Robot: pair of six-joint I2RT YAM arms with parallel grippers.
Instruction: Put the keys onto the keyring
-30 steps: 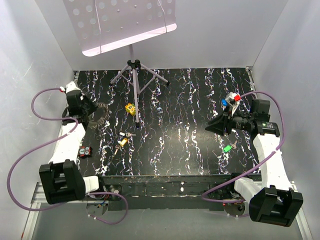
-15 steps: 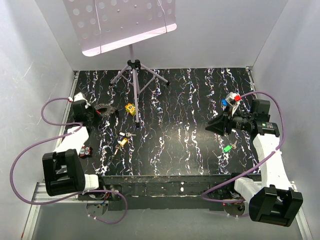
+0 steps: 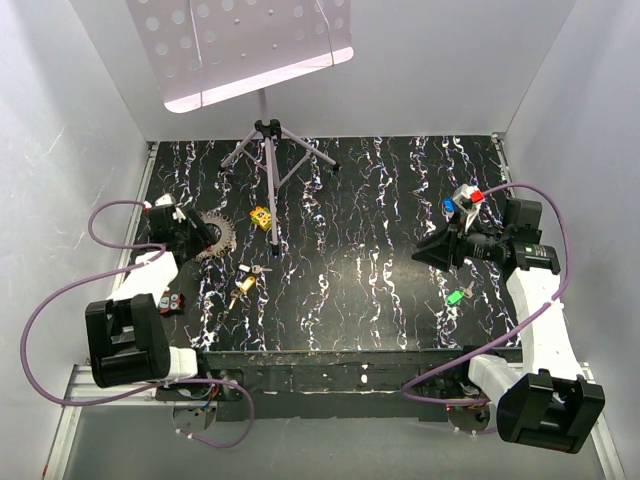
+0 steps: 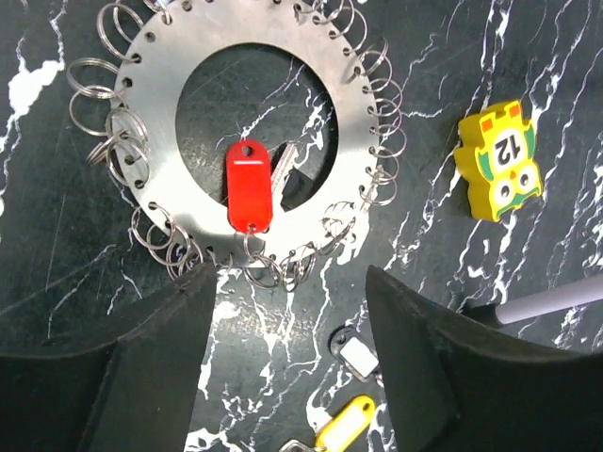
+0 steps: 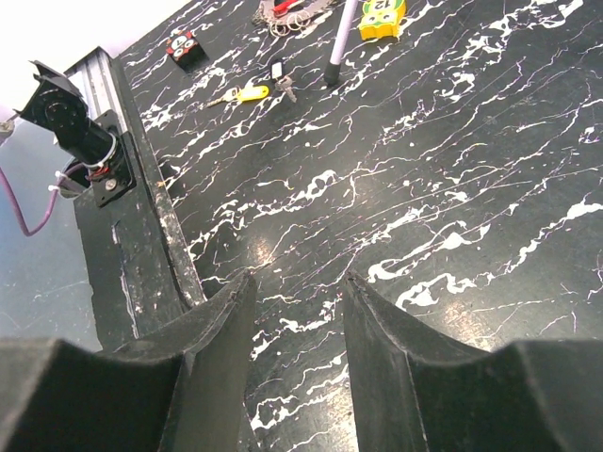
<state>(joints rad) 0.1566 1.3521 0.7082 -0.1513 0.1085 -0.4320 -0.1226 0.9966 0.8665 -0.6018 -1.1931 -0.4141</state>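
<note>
Along the lower edge of the left wrist view, the left tool (image 4: pixel 288 287) stands with its fingers apart and nothing between them, just below a steel disc (image 4: pixel 179 75) whose rim is hung all round with small split rings (image 4: pixel 92 73). A red tag (image 4: pixel 249 184) and a silver key (image 4: pixel 286 162) lie in the disc's central hole, mid-frame. A yellow-tagged key (image 4: pixel 345 420) shows at the bottom, a yellow block (image 4: pixel 497 162) at the right, and a white stand leg (image 4: pixel 551 299) in the lower right corner.

The right tool (image 5: pixel 299 282) is likewise parted and empty above the bare dark surface (image 5: pixel 452 151). In the top view a green key (image 3: pixel 455 297) lies at lower right, with a blue key at upper right, both well apart from the disc.

The likeliest trouble is scale. The broad fingers may pinch several overlapping rings at once, or push the disc along the slick surface instead of gripping. A flat little key may skid away or twist out of a pinch. Reaching for the yellow-tagged key risks knocking the stand leg close by, and carrying the right-hand keys across gives time for a drop.
</note>
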